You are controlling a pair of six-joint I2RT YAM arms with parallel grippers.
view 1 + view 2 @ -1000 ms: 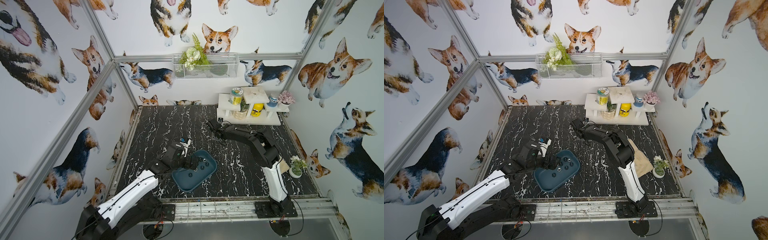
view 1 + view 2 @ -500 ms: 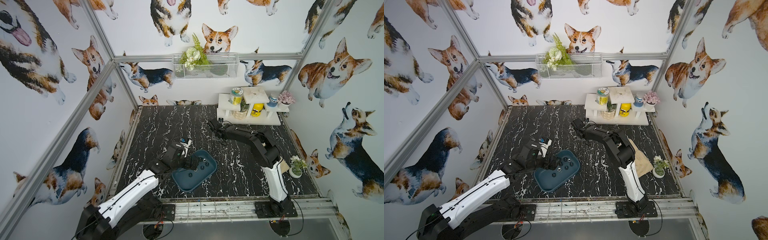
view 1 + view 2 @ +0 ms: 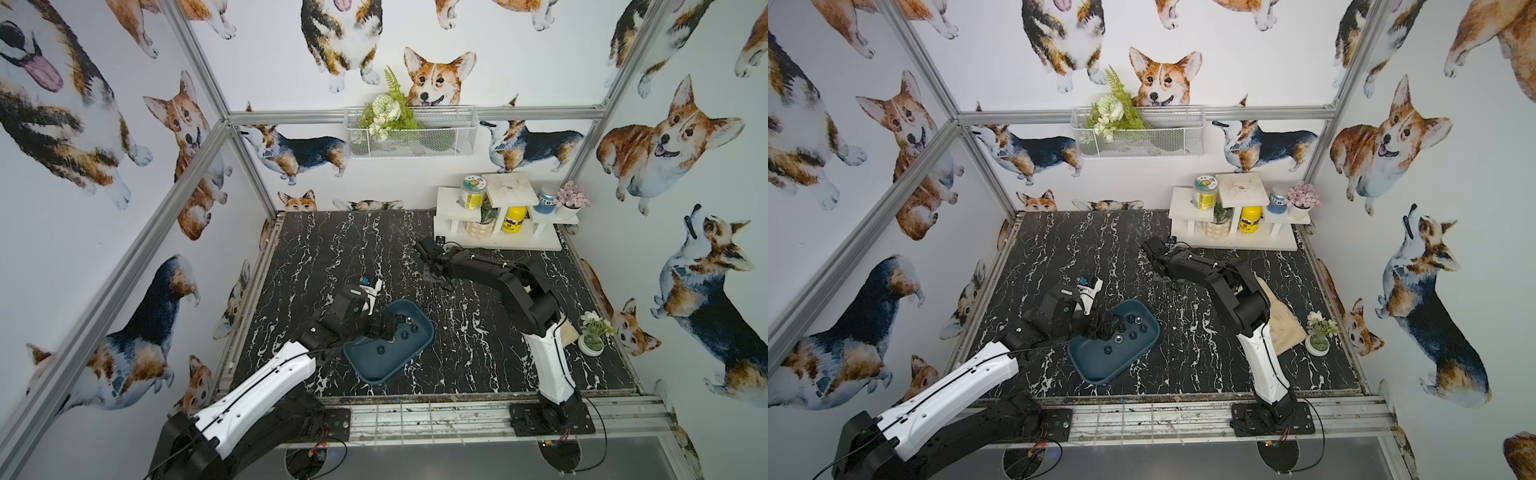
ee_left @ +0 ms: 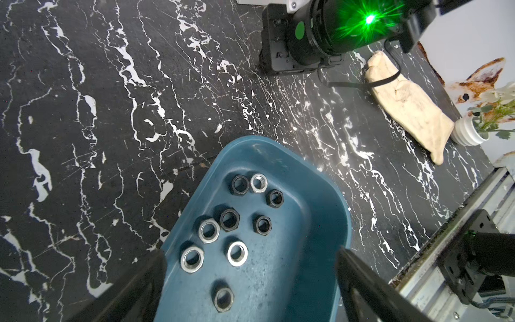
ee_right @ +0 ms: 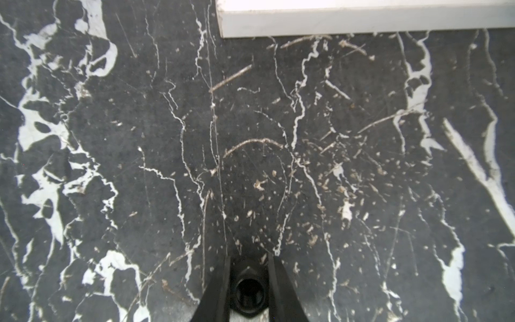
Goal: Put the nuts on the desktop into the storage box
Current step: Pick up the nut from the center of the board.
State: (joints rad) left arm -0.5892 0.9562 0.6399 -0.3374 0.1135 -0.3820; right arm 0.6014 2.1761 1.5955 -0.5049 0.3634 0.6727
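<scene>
In the right wrist view, the right gripper (image 5: 248, 281) has its jaws pressed against both flanks of a single black hex nut (image 5: 248, 292) that sits low over the black, white-veined surface (image 5: 167, 125), near the edge of the white stepped shelf (image 5: 362, 25); whether that nut is lifted clear of the surface cannot be told. In both top views this arm reaches toward the back of the surface, just in front of the shelf. The dark teal storage box (image 4: 315, 251) lies on the surface toward the front, and the left wrist view shows 9 nuts on its floor: 4 shiny silver nuts (image 4: 237, 253) and 5 black nuts (image 4: 229, 219), lying flat, some touching their neighbours. The left gripper (image 4: 250, 278) hangs over the left side of the box with its jaws spread wide apart, one finger on each side of the box wall, holding nothing. In a top view the box (image 3: 374, 370) sits just beside the left arm's wrist. A beige cloth (image 4: 404, 106) and a small potted plant (image 3: 592, 332) lie well apart from the box, by the right arm's base.
</scene>
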